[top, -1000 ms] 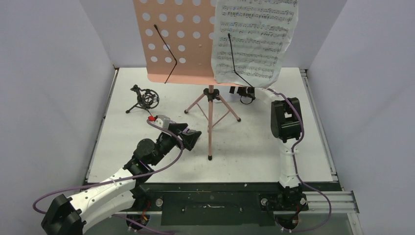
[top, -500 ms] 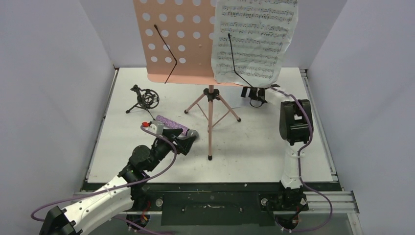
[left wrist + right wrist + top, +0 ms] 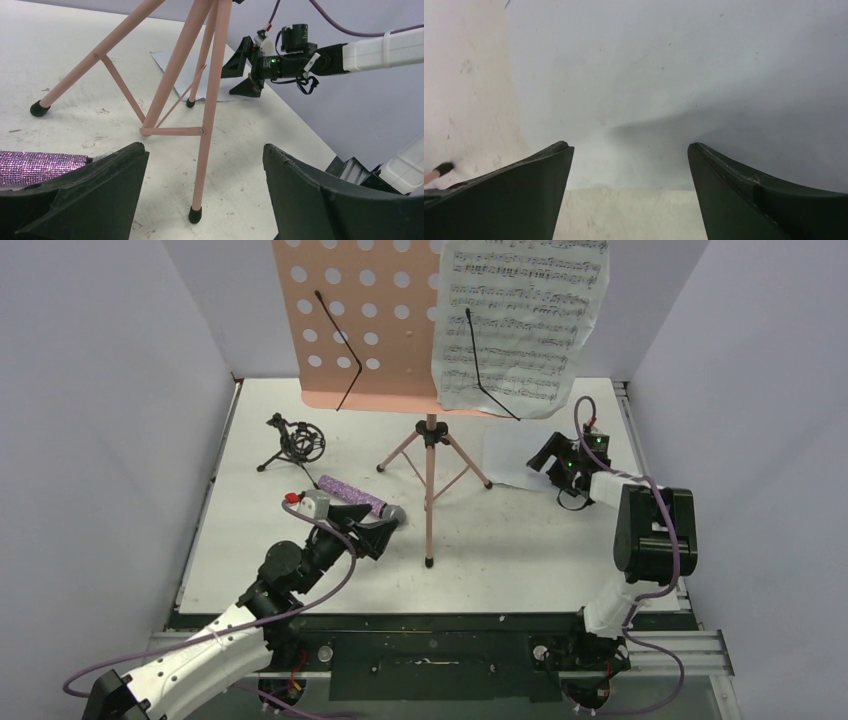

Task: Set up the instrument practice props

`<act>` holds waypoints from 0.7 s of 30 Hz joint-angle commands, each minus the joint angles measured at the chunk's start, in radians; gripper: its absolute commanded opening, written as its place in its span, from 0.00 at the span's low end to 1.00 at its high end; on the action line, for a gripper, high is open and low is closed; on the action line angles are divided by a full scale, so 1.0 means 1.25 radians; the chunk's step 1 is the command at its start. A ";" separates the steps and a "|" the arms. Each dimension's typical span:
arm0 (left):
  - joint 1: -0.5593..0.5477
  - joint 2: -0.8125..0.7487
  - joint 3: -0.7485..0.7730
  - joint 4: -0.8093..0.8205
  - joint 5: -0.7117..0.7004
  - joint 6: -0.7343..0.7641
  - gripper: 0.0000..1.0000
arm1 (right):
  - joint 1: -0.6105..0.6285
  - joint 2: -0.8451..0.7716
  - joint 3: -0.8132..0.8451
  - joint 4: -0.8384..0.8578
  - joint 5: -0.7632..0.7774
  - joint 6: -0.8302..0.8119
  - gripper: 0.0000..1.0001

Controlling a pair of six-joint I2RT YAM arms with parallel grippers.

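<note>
**Both grippers open; microphone on the table, one page on the stand**

Nearest the bases, the left gripper (image 3: 385,530) sits well above the white table (image 3: 520,550) with its jaws spread wide and nothing between them. The purple glitter microphone with grey head (image 3: 350,494) lies flat well below its left finger, outside the jaws.

Just right of it stands the pink tripod music stand (image 3: 430,490), upright on its three legs. Further right, the right gripper (image 3: 546,456) hangs with jaws apart over a white sheet-music page (image 3: 505,455) lying flat on the table.

At the far left stands the small black tripod mic holder (image 3: 297,442), one foot right by the microphone's end.

Highest up, the stand's pink perforated desk (image 3: 360,340) carries the second printed sheet-music page (image 3: 520,330) on its right half, behind a black wire retainer.
</note>
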 commanded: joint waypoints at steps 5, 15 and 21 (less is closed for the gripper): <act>0.004 -0.091 0.024 -0.057 -0.016 0.009 0.85 | -0.080 -0.198 -0.265 -0.106 -0.120 0.128 0.90; 0.006 -0.126 0.026 -0.118 -0.034 0.022 0.86 | -0.150 -0.501 -0.304 -0.229 -0.180 0.085 0.90; 0.005 -0.099 0.011 -0.068 -0.010 -0.001 0.86 | 0.009 -0.534 -0.124 -0.266 0.007 -0.015 0.90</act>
